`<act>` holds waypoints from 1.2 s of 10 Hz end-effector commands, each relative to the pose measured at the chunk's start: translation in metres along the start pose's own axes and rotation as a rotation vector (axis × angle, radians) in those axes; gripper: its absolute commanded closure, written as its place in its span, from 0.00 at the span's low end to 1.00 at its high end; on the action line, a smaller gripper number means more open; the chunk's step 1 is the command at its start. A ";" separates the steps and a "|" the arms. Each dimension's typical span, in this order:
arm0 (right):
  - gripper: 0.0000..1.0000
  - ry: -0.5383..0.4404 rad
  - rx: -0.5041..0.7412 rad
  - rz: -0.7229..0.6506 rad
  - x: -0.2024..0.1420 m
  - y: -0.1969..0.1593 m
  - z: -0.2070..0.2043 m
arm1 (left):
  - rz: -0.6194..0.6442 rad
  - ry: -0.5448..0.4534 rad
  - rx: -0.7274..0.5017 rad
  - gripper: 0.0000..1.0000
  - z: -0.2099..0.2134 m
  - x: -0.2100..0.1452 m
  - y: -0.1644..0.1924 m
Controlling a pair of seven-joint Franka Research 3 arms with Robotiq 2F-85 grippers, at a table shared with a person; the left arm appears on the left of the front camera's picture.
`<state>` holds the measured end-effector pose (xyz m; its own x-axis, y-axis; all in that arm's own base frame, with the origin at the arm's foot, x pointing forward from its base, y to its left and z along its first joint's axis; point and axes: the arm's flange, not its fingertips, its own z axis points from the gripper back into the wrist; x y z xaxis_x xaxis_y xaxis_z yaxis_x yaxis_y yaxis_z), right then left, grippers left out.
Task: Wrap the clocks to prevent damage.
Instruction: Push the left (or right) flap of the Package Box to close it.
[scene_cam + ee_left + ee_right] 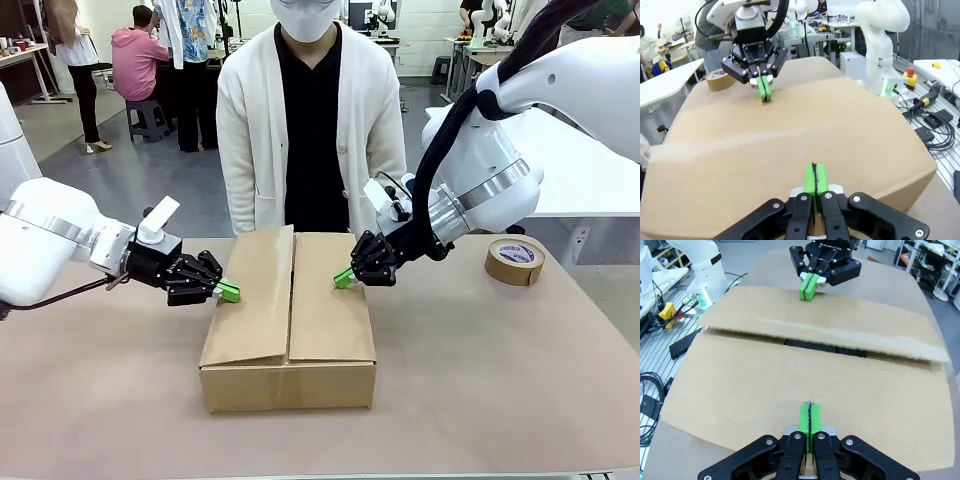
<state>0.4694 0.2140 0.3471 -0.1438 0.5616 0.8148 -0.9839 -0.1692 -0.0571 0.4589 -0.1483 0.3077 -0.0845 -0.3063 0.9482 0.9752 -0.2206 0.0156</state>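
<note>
Brown table [100, 400]: cardboard box [290, 340], tape roll [515, 261]

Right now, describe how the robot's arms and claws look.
Both arms are glossy white, rounded, with silver wrist rings. The left claw and right claw are black, two-fingered, green-tipped. A thick black cable bundle follows the right arm.

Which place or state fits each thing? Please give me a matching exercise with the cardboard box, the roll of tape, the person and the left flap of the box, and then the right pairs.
Things:
1. cardboard box
2. roll of tape
3. person
4. left flap

Places or states:
A. standing at the far side of the table
B. lying flat on the table, at the robot's right
C. in the middle of the table
D. folded over the box, with a narrow dark gap along its inner edge

Pairs: 1-C, 2-B, 3-A, 4-D
</note>
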 end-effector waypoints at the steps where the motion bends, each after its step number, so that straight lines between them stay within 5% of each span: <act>1: 0.99 0.007 -0.002 -0.001 -0.005 0.000 -0.002 | -0.001 0.067 0.061 0.99 -0.008 -0.012 0.009; 5: 0.99 0.007 -0.002 -0.001 -0.005 0.000 -0.002 | 0.010 0.180 0.122 0.99 -0.003 -0.029 0.013; 7: 0.99 0.007 -0.002 -0.001 -0.005 0.000 -0.002 | 0.006 0.153 0.092 0.99 0.002 -0.028 0.008; 8: 0.99 0.007 -0.002 -0.001 -0.005 0.000 -0.002 | 0.000 0.056 0.035 0.99 0.000 -0.003 0.006; 12: 0.99 0.007 -0.002 -0.001 -0.005 0.000 -0.002 | 0.000 0.056 0.035 0.99 0.000 -0.003 0.006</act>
<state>0.4694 0.2140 0.3470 -0.1436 0.5617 0.8148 -0.9840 -0.1691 -0.0569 0.4643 -0.1497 0.3099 -0.0944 -0.3447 0.9340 0.9800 -0.1973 0.0263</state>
